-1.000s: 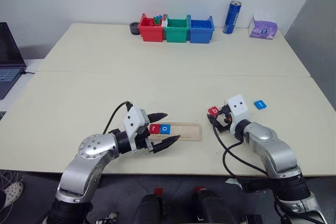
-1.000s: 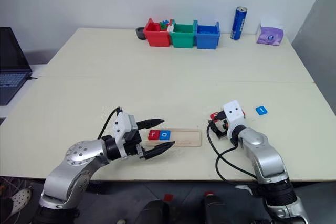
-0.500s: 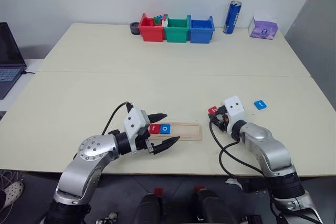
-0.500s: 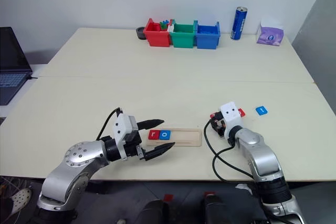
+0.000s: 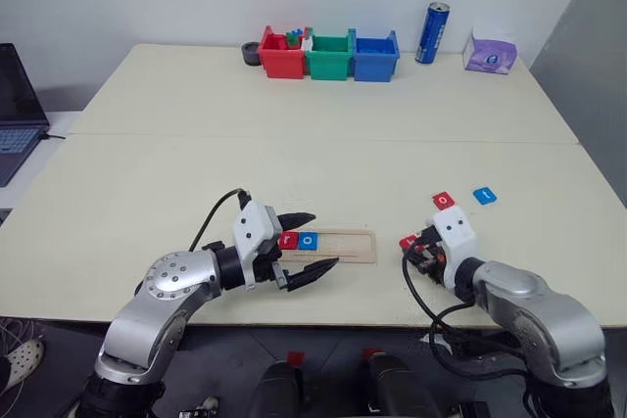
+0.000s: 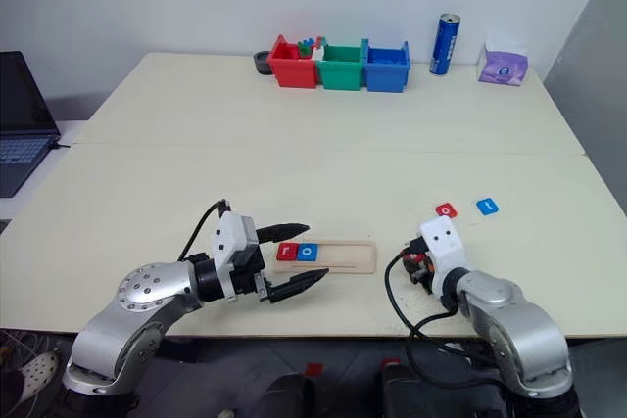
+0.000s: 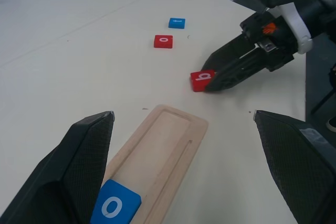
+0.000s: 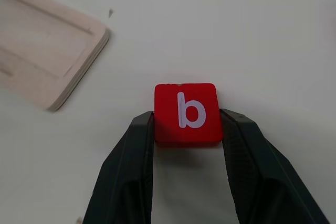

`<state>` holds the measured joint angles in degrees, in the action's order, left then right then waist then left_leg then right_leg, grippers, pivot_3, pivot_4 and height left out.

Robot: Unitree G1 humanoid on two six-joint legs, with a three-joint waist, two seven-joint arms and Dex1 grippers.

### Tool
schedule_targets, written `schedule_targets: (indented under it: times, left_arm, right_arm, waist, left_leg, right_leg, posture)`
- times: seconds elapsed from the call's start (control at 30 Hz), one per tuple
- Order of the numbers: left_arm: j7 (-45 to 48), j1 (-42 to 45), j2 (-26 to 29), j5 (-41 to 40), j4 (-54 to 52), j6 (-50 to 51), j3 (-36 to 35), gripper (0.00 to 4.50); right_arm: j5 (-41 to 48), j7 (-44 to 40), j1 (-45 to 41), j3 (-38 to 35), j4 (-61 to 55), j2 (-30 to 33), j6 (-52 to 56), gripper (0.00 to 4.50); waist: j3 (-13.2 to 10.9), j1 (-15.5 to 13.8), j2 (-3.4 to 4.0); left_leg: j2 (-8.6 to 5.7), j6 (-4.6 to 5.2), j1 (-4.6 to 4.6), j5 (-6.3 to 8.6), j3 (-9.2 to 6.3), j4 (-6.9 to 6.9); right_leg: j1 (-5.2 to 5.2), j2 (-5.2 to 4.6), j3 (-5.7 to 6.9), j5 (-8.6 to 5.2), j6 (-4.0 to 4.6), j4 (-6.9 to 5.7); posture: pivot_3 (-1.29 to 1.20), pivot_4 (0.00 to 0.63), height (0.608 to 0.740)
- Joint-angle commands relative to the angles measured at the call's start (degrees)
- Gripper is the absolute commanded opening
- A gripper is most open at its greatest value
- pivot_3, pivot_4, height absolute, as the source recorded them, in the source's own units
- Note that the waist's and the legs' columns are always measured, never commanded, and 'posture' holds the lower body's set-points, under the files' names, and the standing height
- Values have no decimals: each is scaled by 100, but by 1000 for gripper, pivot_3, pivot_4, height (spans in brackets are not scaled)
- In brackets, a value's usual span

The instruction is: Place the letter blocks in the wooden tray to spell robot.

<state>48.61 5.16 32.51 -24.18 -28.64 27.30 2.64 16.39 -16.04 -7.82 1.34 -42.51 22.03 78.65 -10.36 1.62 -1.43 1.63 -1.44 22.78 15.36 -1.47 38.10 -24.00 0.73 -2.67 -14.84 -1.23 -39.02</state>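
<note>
My right hand (image 8: 186, 129) has its two fingers pinched on opposite sides of the red b block (image 8: 186, 113), which sits near the bench's (image 5: 294, 144) front edge, just off the open end of the wooden tray (image 5: 343, 245). The tray lies close to that front edge, with the red r block (image 5: 288, 240) and the blue o block (image 5: 309, 240) already seated side by side at its other end. My left hand (image 5: 309, 242) hangs with its fingers spread wide to either side of that filled end, holding nothing. The red o block (image 5: 444, 201) and the blue t block (image 5: 485, 196) lie loose on the bench farther back, toward its right edge. To do this step well, I judge I should carry the b level, bring it over the empty groove right beside the blue o, keep the letter turned to match its neighbours, and lower it flat before letting go. The grip looks to be on the block's rear part, so a tilt seems the main risk; the left hand could steady the tray.
</note>
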Motion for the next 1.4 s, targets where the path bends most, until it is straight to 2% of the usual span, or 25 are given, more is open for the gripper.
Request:
schedule_targets:
  times: [0.03,0.07,0.23,0.33,0.37,0.47,0.53,0.67,0.8,0.97,1.13,1.37,1.4]
  left_arm:
    - [60,30,52,-76,-115,-90,44,4500]
    - [68,44,50,-70,-89,-102,52,4500]
    - [116,39,61,-52,-50,-143,58,4500]
    - [153,1,77,-47,-24,-184,42,4500]
    - [159,-6,79,-47,-18,-193,41,4500]
    - [174,3,74,-42,23,-226,68,4500]
    - [194,43,54,-33,81,-267,115,4500]
    - [301,116,35,-24,208,-373,204,4500]
    - [485,155,78,-107,276,-454,221,4500]
    - [676,65,172,-101,291,-576,222,4500]
    - [750,-4,269,-169,68,-502,244,4500]
    - [721,2,374,-297,-116,-340,188,4500]
    - [727,9,407,-325,-126,-321,160,4500]
  right_arm:
    - [184,69,-68,-78,-435,-203,878,1451]
    - [200,92,-122,-61,-474,-281,1013,1451]
    - [291,49,-233,-126,-575,-512,1380,3185]
    - [575,-394,-487,-396,-570,-178,1330,4293]
    - [720,-628,-580,-474,-535,33,1279,4466]
    - [1118,-1461,-747,-599,-289,917,694,4466]
    - [1098,-2250,-691,-465,45,1698,-488,4466]
    - [686,-3664,-434,-80,1172,2402,-3179,4466]
    - [298,-4646,-557,453,2427,2369,-5197,4466]
    - [-201,-5212,-1022,929,3786,2201,-6540,4466]
    - [-518,-5496,-1397,1187,4748,2038,-7291,4466]
    - [-740,-5745,-1437,1270,5320,2019,-7893,4466]
    - [-749,-5770,-1430,1266,5369,2032,-7959,4101]
  waist:
    - [1,3,0]
    - [2,4,0]
    - [3,10,-2]
    - [3,14,-1]
    - [3,14,-1]
    - [2,12,-1]
    - [2,9,0]
    - [1,14,-3]
    - [1,21,-3]
    - [1,23,-2]
    - [0,11,-1]
    - [0,-1,-1]
    - [0,-1,-1]
  left_leg:
    - [0,0,-1,0,-1,0]
    - [1,0,-1,0,0,0]
    - [2,0,-1,0,0,-1]
    - [1,0,-1,0,0,-1]
    - [0,0,0,0,1,0]
    - [-2,0,0,0,2,1]
    - [-3,1,0,0,2,-1]
    - [-3,2,-2,1,5,-3]
    - [1,2,-5,1,6,-3]
    - [2,1,-7,1,6,-2]
    - [3,1,-8,0,4,-1]
    - [1,1,-13,0,5,0]
    - [1,1,-19,0,4,-1]
  right_leg:
    - [0,1,0,-1,0,0]
    - [0,3,0,-1,1,0]
    - [0,5,0,-4,4,0]
    - [0,4,0,-4,4,1]
    - [0,4,-1,-4,4,1]
    - [1,2,0,-4,3,3]
    - [2,2,3,-4,3,7]
    - [4,4,3,-5,3,12]
    - [5,6,2,-5,4,7]
    - [6,6,0,-4,5,5]
    - [7,5,2,0,13,4]
    - [15,0,0,11,31,5]
    - [22,0,2,10,31,6]
  posture:
    - [0,150,740]
    - [0,150,740]
    - [0,150,740]
    - [0,150,740]
    - [0,150,740]
    - [0,150,740]
    - [0,150,740]
    - [0,150,740]
    - [0,150,740]
    - [0,150,740]
    - [0,150,740]
    - [0,150,740]
    - [0,150,740]
